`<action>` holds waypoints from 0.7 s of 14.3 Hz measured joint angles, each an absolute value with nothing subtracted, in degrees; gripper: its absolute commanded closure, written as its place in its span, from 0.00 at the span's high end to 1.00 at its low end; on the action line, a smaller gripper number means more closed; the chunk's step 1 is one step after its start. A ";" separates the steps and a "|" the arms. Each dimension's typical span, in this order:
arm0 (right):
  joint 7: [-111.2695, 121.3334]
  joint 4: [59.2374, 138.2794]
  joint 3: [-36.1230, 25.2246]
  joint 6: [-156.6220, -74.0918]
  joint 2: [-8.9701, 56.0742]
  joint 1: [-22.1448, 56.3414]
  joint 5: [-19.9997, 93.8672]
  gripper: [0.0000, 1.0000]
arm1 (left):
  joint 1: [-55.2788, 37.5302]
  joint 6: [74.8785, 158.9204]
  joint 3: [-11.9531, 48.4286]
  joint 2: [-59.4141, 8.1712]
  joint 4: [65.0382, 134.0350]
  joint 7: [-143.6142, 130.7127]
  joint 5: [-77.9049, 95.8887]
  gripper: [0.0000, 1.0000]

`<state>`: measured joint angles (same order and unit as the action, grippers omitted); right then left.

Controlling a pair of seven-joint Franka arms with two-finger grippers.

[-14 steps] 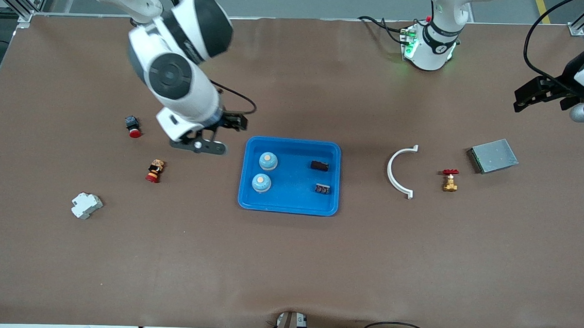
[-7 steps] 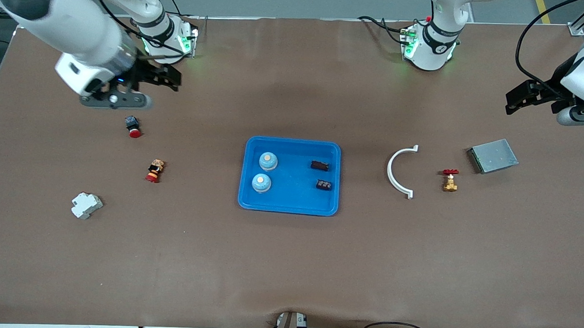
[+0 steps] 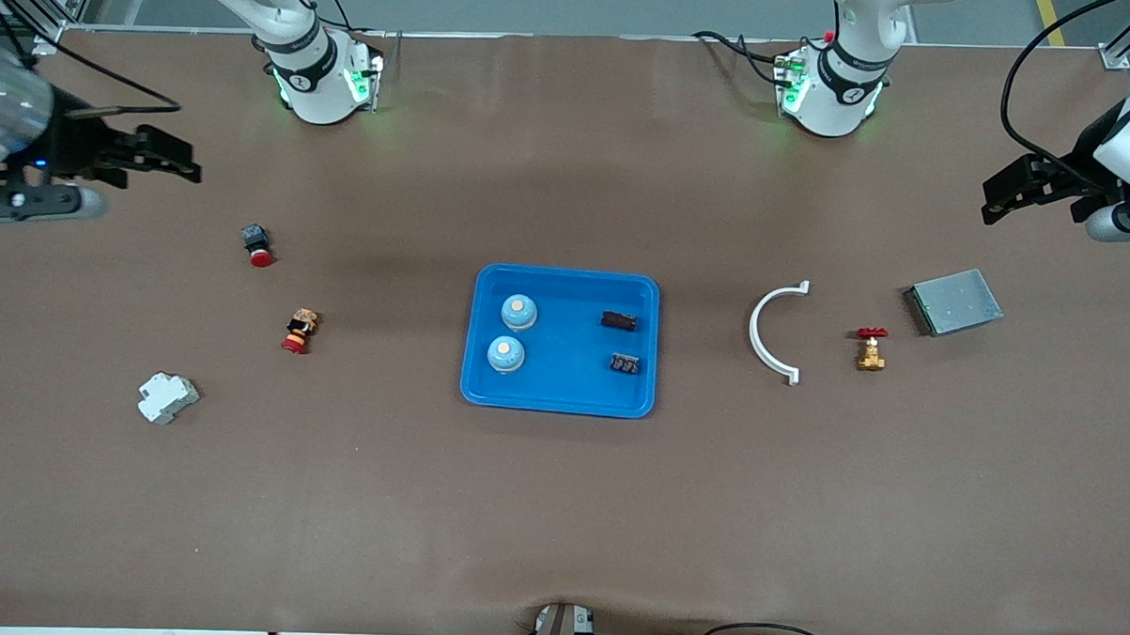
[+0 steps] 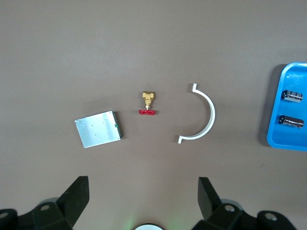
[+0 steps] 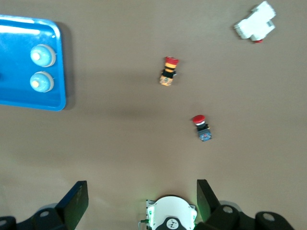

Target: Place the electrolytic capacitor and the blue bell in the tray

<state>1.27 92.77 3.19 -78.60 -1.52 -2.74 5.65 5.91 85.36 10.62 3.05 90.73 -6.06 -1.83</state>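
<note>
The bright blue tray (image 3: pixel 567 393) lies mid-table. In it sit two blue bells (image 3: pixel 518 311) (image 3: pixel 505 354) at the right arm's end and two dark electrolytic capacitors (image 3: pixel 618 320) (image 3: pixel 625 364) at the left arm's end. My right gripper (image 3: pixel 171 158) hangs open and empty over the table's edge at the right arm's end, well away from the tray (image 5: pixel 19 67) and bells (image 5: pixel 43 55). My left gripper (image 3: pixel 997 196) waits open and empty over the left arm's end, above the grey box; its wrist view shows the tray's rim (image 4: pixel 273 139) and the capacitors (image 4: pixel 292 95).
Toward the right arm's end lie a red push button (image 3: pixel 257 245), a red-and-yellow button (image 3: pixel 299 331) and a white breaker (image 3: pixel 167 398). Toward the left arm's end lie a white curved clamp (image 3: pixel 771 331), a brass valve (image 3: pixel 870 349) and a grey metal box (image 3: pixel 954 301).
My right arm has swung from beside the tray out to its own end of the table, gripper still open and empty. The left gripper has barely shifted. The tray's contents have not moved.
</note>
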 measured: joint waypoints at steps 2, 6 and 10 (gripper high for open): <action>2.42 92.69 3.16 -80.63 -1.52 -4.56 4.38 1.00 | 5.98 85.36 10.53 3.05 90.70 -6.06 -1.81 1.00; 3.49 91.05 3.24 -82.54 -1.52 -4.88 2.37 1.00 | 5.99 85.33 10.48 3.06 90.70 -6.06 -1.65 1.00; 3.49 87.80 3.23 -82.86 -1.55 -6.32 2.05 1.00 | 6.03 85.33 10.37 3.06 90.67 -6.06 -1.30 1.00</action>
<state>3.49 87.80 3.23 -82.86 -1.55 -6.32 2.05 6.03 85.33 10.37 3.06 90.67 -6.06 -1.30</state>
